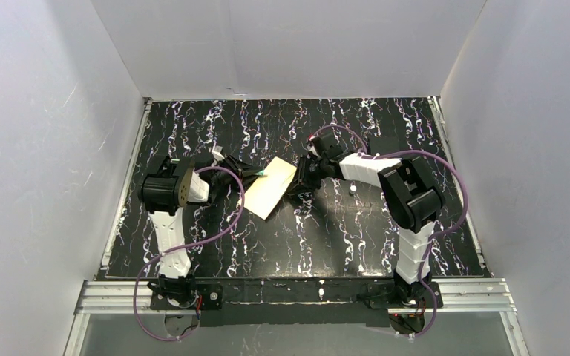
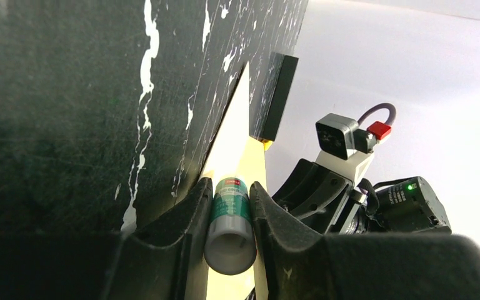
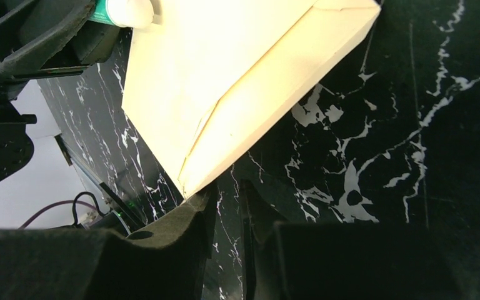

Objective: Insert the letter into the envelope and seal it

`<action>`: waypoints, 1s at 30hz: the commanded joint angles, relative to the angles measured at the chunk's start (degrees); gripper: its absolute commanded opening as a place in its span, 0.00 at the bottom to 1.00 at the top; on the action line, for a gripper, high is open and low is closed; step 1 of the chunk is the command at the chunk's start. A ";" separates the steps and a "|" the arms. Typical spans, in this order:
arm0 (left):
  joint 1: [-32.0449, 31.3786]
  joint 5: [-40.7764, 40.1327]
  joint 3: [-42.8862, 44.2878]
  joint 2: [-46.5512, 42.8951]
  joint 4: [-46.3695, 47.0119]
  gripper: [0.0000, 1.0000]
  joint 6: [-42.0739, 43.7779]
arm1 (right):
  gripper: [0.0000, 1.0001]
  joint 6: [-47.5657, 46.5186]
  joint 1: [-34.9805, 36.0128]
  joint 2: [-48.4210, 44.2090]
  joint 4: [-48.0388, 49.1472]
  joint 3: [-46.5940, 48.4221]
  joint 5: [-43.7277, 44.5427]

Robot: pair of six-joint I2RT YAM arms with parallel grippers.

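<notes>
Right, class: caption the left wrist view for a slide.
Left gripper clamps a glue stick, its tip aimed at the cream envelope.

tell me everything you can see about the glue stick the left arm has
The glue stick is a plastic cylinder with a green label and a grey, hollow-looking base facing the wrist camera. The left end effector clamps it between both fingers. Its whitish far end sits at the edge of the cream envelope; whether they touch is unclear.
</notes>
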 commanded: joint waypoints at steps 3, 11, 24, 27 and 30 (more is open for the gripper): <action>-0.36 -3.22 -3.60 0.96 4.80 0.00 -2.54 | 0.28 0.32 1.36 2.47 1.49 3.93 -0.71; -0.44 -4.34 -5.69 -0.01 3.20 0.00 -1.25 | 0.29 3.98 2.76 5.57 8.61 6.57 -2.24; -0.46 -7.81 -7.05 -2.42 -2.39 0.00 1.04 | 0.30 8.72 3.43 10.34 13.46 9.43 -3.76; -0.40 -8.37 -7.07 -2.66 -2.40 0.00 0.86 | 0.30 9.36 3.93 11.26 15.03 9.77 -4.33; -0.44 -8.72 -7.09 -2.72 -2.53 0.00 0.78 | 0.29 10.25 4.29 12.40 15.71 10.05 -4.73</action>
